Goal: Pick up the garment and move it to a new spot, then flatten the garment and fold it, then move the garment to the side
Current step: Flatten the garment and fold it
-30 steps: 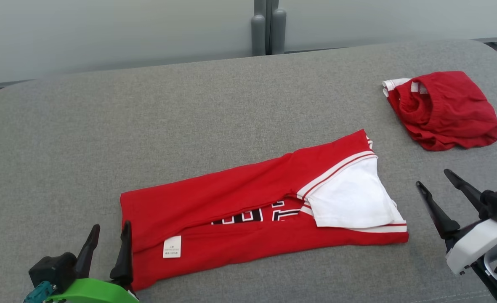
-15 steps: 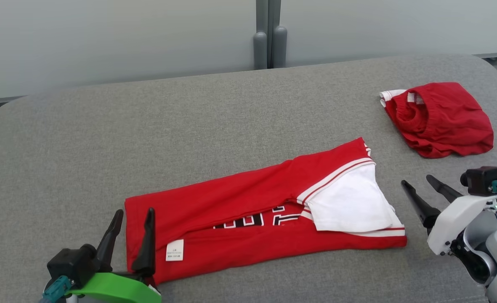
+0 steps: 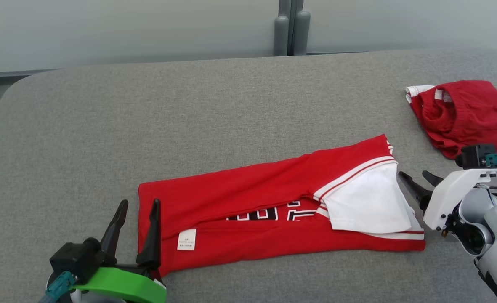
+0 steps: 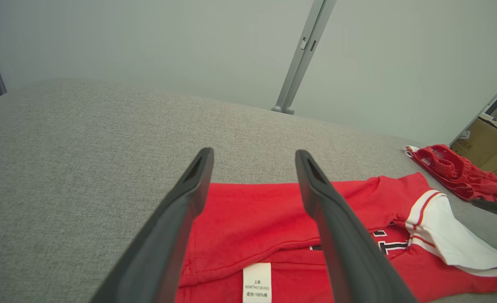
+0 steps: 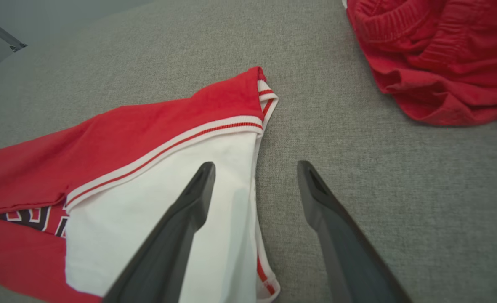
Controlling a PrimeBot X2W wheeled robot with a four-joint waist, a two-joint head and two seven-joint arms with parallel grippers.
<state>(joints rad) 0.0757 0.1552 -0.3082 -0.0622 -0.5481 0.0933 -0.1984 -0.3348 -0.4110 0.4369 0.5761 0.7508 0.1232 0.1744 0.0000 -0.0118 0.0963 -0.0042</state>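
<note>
The garment [image 3: 252, 202] is a red shirt with a white sleeve [image 3: 366, 202], folded into a long strip on the grey padded surface. My left gripper [image 3: 139, 204] stands open at its left end, one finger over the red hem and the other over bare grey. The left wrist view shows that gripper [image 4: 253, 155] open above the hem and the label of the garment [image 4: 252, 219]. My right gripper [image 3: 413, 174] is open at the garment's right end. In the right wrist view, the right gripper [image 5: 255, 166] straddles the sleeve [image 5: 147, 198] edge.
A second red garment, crumpled shorts [image 3: 467, 113], lies at the far right of the grey surface [image 3: 231, 105], close behind my right wrist. A wall with a grey post [image 3: 290, 29] runs behind. A cardboard box [image 4: 484, 147] stands beyond the right end.
The head camera has shifted. The left gripper has risen a little by the garment's hem, and the right has closed in on the white sleeve. Both stay open.
</note>
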